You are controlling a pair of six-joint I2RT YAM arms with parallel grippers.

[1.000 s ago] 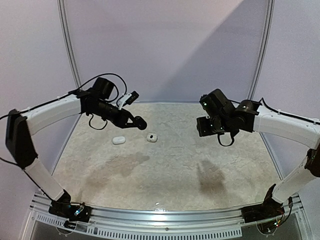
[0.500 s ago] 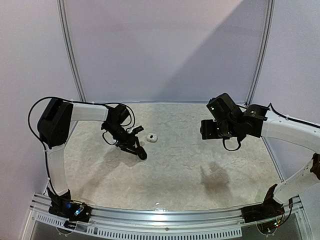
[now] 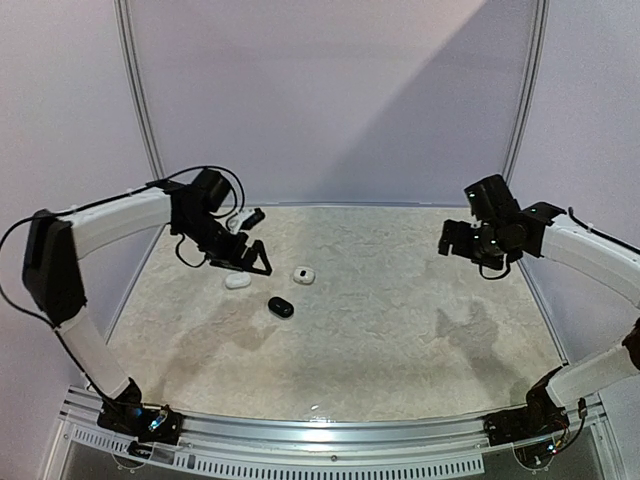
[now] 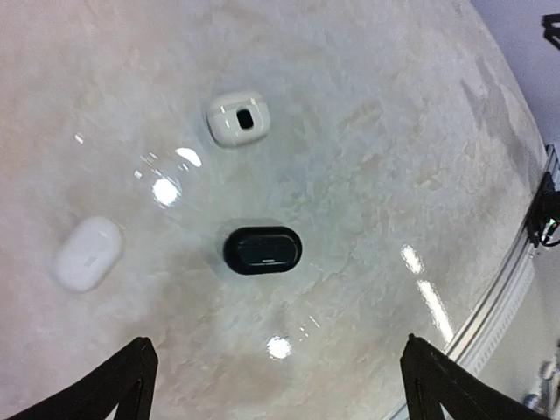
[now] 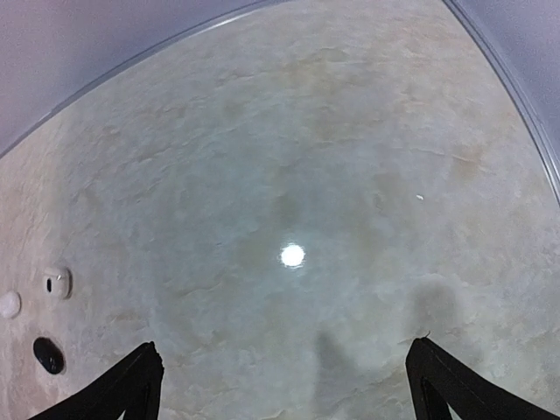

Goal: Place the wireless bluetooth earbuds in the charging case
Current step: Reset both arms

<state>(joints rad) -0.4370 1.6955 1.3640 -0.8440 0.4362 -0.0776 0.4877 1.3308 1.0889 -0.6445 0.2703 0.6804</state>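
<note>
Newly set down, glossy black oval case (image 3: 281,306) rests on marbled table (image 3: 400,330).

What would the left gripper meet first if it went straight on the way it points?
Most likely the glossy black oval case on the pale stone-patterned table, centred ahead of the left gripper; depth is unclear.

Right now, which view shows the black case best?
The left wrist view: the black case lies near the middle, large and unobstructed. Top external shows only a small dark oval; right wrist, a tiny speck at its left edge.
</note>
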